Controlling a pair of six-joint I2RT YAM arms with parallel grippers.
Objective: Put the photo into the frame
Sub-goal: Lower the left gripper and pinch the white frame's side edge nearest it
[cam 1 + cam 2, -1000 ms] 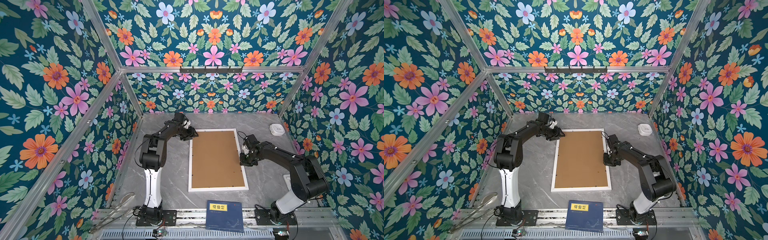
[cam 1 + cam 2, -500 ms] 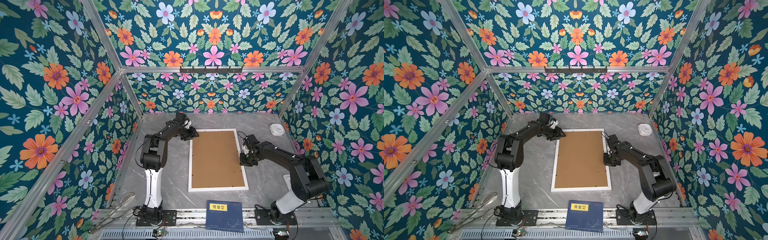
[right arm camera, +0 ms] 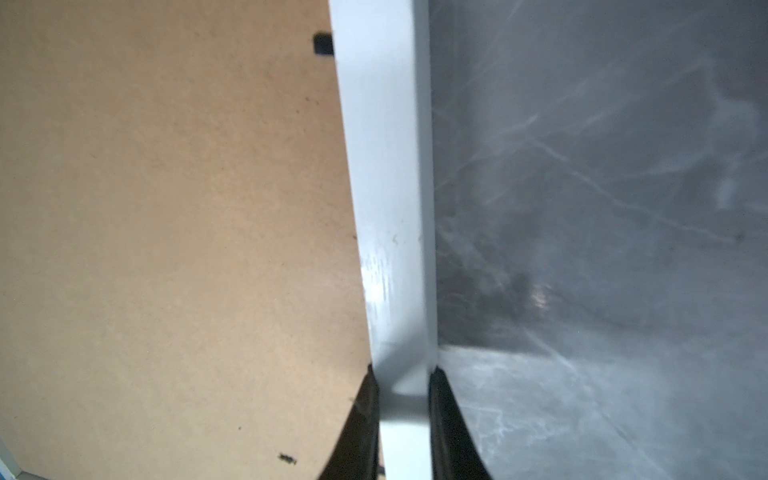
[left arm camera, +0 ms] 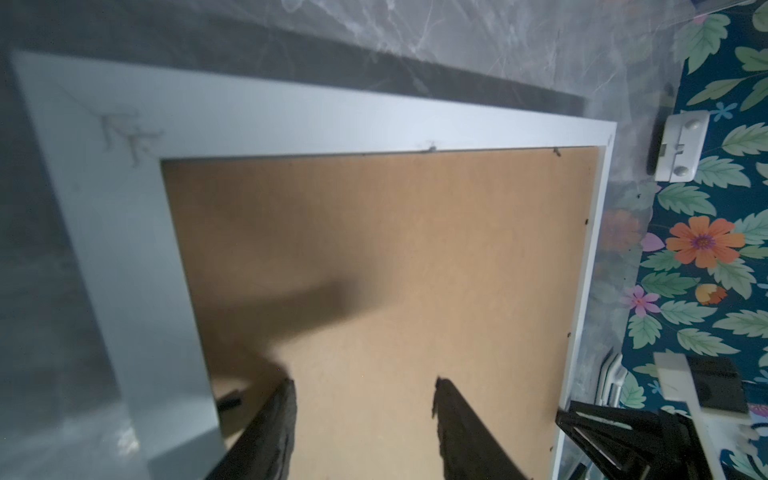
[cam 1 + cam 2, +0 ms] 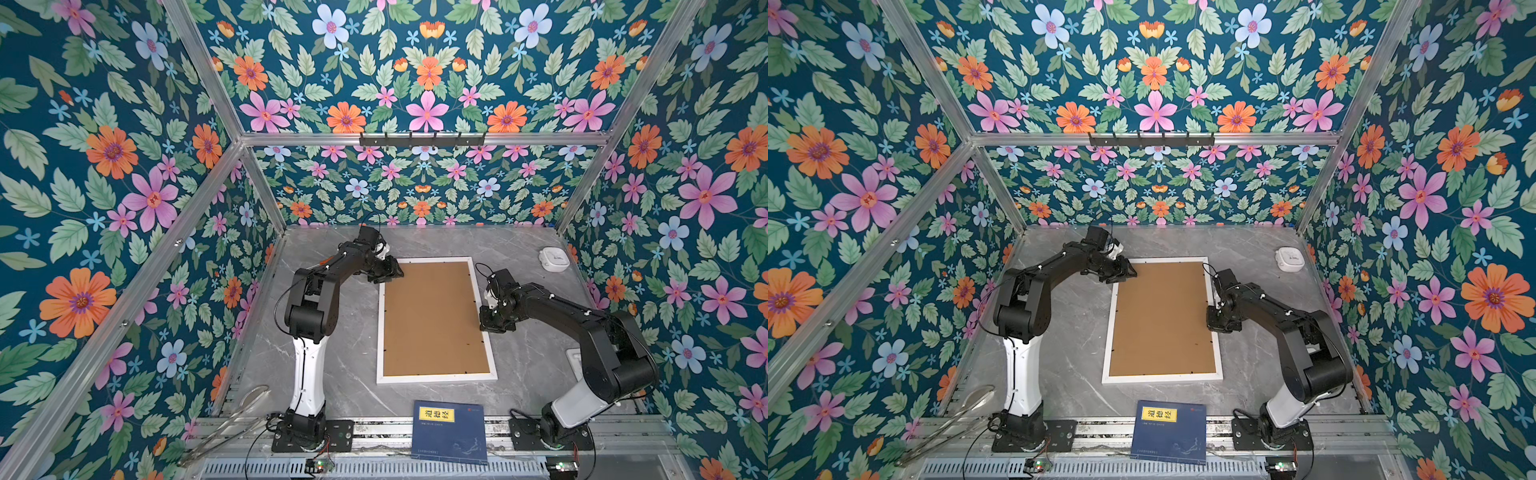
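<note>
The grey tabletop (image 5: 345, 357) is carrying the frame (image 5: 436, 378), which is lying face down between the two pincers, with the brown backing board (image 5: 432, 320) filling its opening. The photo is not showing anywhere. It may be lying under the board, beneath both pincers, but that cannot be told from these views.

The right pincer (image 3: 402, 374) is clamping the frame's long rail, with one jaw on the board side and one on the outer side. The left pincer (image 4: 363, 382) is hovering with its jaws apart and gripping nothing. The board is lying right under its tips, and the frame's far corner is sitting just beside it. A small black tab (image 4: 228, 402) is poking out from the rail next to one of its fingers.

The step in hand is probably securing the board at that corner. To do it well, the right pincer should be pinning the rail flat to the tabletop rather than lifting it. Meanwhile the left pincer should be pressing straight down on the board close to the tab, so the board is settling level and not tipping up at its other end.
</note>
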